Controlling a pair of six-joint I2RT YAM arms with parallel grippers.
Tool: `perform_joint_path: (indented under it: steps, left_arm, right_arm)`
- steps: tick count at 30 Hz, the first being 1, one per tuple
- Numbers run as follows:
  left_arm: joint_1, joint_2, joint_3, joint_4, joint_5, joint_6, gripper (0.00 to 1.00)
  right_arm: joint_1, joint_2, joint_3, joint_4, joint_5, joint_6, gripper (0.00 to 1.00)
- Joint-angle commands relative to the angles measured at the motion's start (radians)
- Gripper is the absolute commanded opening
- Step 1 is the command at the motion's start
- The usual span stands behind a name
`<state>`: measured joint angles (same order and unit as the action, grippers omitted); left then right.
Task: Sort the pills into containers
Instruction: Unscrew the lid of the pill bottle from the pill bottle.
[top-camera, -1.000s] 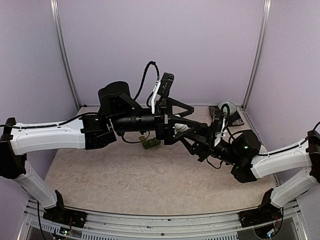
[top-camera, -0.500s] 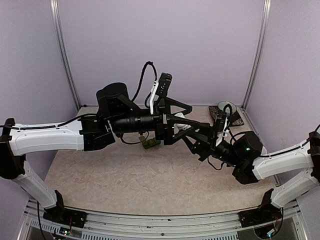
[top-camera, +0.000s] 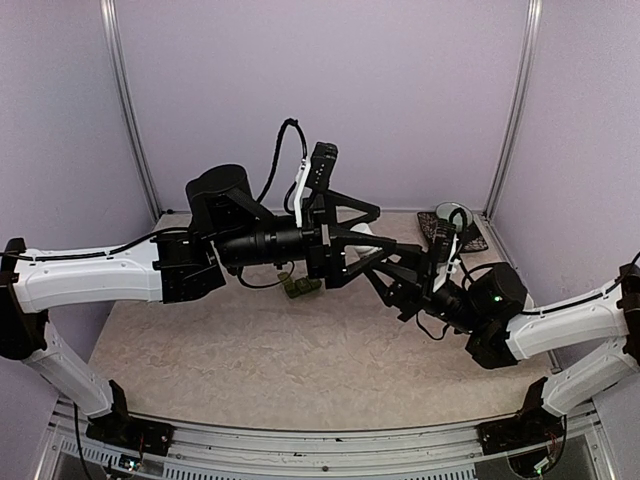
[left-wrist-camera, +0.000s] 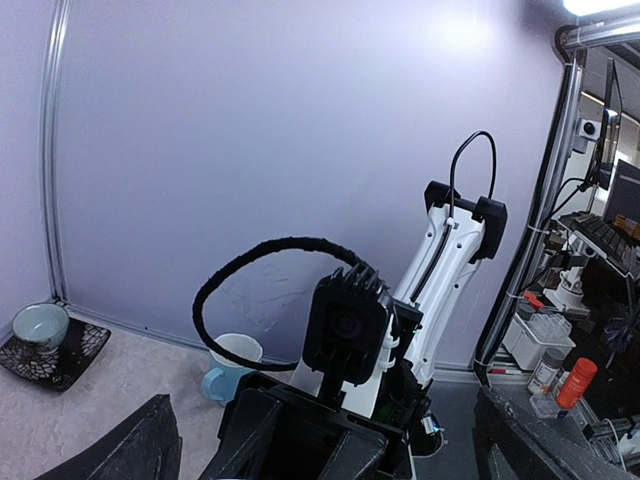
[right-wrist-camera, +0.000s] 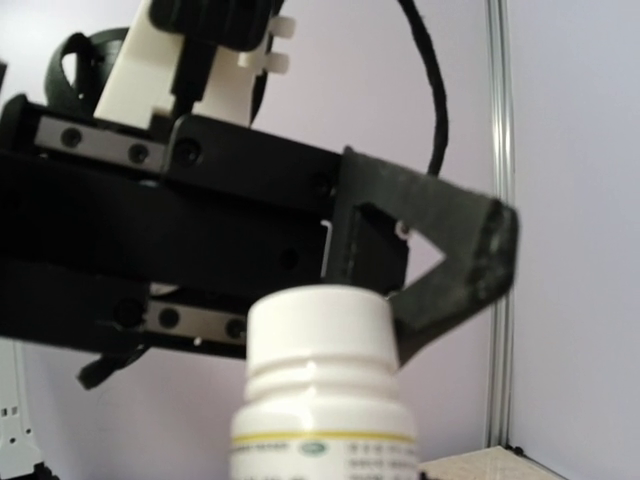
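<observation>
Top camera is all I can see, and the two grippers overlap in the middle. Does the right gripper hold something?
Observer: It seems so. The right wrist camera shows a white pill bottle rising directly in front of it, so the right gripper appears to hold it, though its own fingers are out of frame.
Operator: Is the cap off?
Observer: No, the white cap is on the bottle.
Operator: And the left gripper?
Observer: The left gripper is wide open. One finger shows just behind the cap, but I cannot tell whether it touches.
</observation>
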<state>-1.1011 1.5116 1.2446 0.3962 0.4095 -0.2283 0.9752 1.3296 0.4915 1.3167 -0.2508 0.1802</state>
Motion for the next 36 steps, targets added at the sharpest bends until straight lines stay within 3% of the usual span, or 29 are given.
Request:
perform_joint_path:
  steps: [1,21,36]
  left_arm:
    - [-0.015,-0.019,0.003,0.013,0.014,0.014,0.99]
    - [-0.016,-0.032,-0.014,-0.007,-0.038,0.022,0.98]
    - [-0.015,-0.022,-0.011,-0.010,-0.037,0.022,0.68]
  right_arm:
    - [0.003,-0.027,-0.013,0.000,0.059,0.001,0.12]
    - [0.002,-0.070,-0.022,-0.020,0.057,-0.029,0.12]
    - [0.002,-0.075,-0.025,-0.014,0.054,-0.029,0.11]
